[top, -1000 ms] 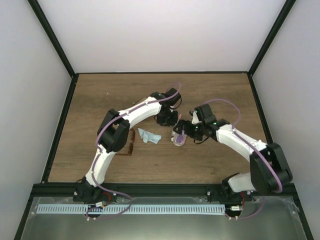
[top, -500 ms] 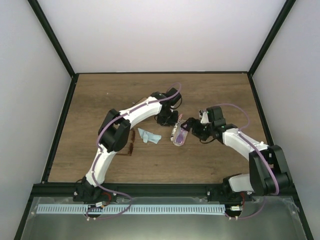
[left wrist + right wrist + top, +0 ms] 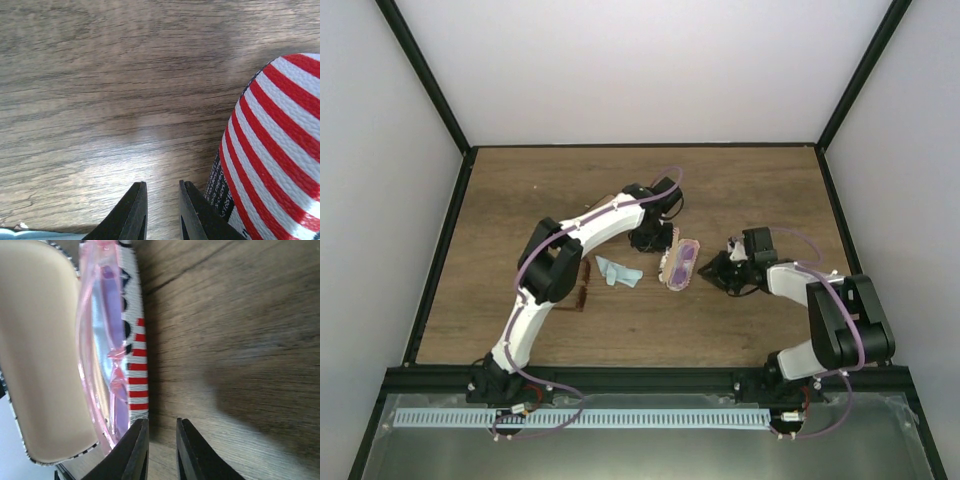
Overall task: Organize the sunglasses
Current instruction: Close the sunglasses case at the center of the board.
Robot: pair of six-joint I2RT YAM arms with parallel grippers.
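1. Sunglasses [image 3: 582,284]: on bench [image 3: 520,200], left of blue cloth [image 3: 619,272], beside my left arm.
2. Open striped case [image 3: 680,263]: between left end effector [image 3: 161,192] and right end effector [image 3: 161,429]; I see both nearly closed, empty.

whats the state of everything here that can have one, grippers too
striped case: open, lid back
pink glasses: lying inside the striped case
sunglasses: loose on the table, not cased
blue cloth: crumpled on the table
left gripper: shut, empty
right gripper: shut, empty
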